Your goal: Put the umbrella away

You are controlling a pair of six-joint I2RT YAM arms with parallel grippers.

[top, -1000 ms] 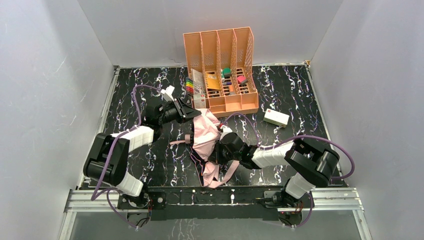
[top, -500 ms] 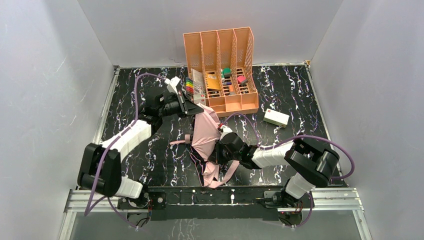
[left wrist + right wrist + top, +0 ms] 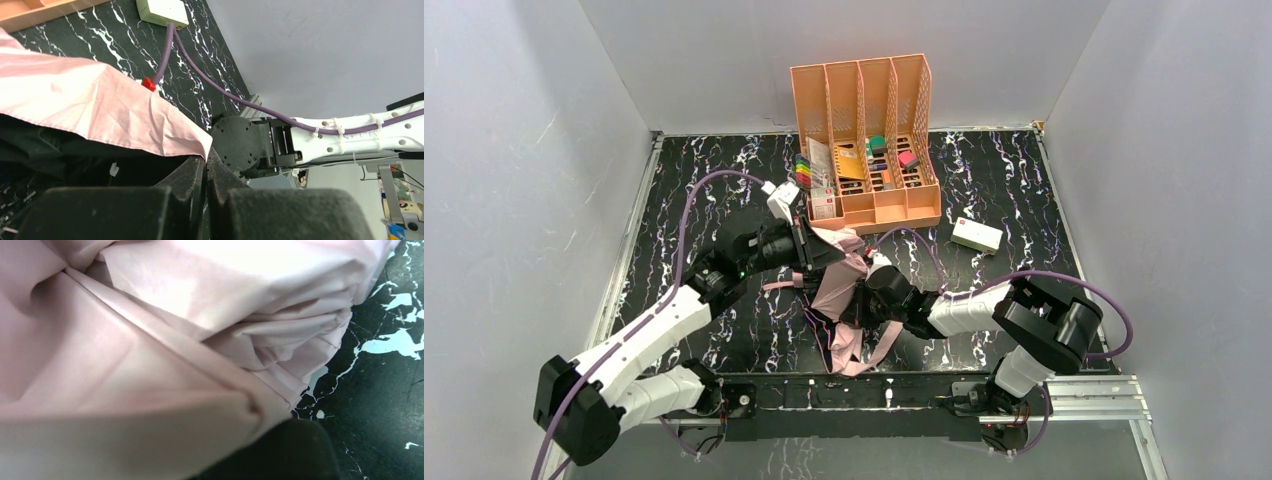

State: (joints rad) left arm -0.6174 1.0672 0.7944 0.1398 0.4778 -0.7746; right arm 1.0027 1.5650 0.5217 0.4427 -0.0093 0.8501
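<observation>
On the table (image 3: 1014, 180), left gripper (image 3: 206, 161) and right gripper (image 3: 862, 303) pinch the umbrella (image 3: 834, 285) by its limp, slippery-looking fabric; the ribs would likely give a firmer hold.

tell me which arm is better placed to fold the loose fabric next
Left, probably: the left end effector is shut on the umbrella's loose pink corner; the right end effector sits buried in the bundle, anchoring it.

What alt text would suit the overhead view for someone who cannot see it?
A crumpled pink-and-black umbrella lies on a black marbled table, held in two places: the left gripper pinches its far fabric edge, the right gripper is shut on its middle. Behind stand an orange desk organiser and a small white box.
</observation>
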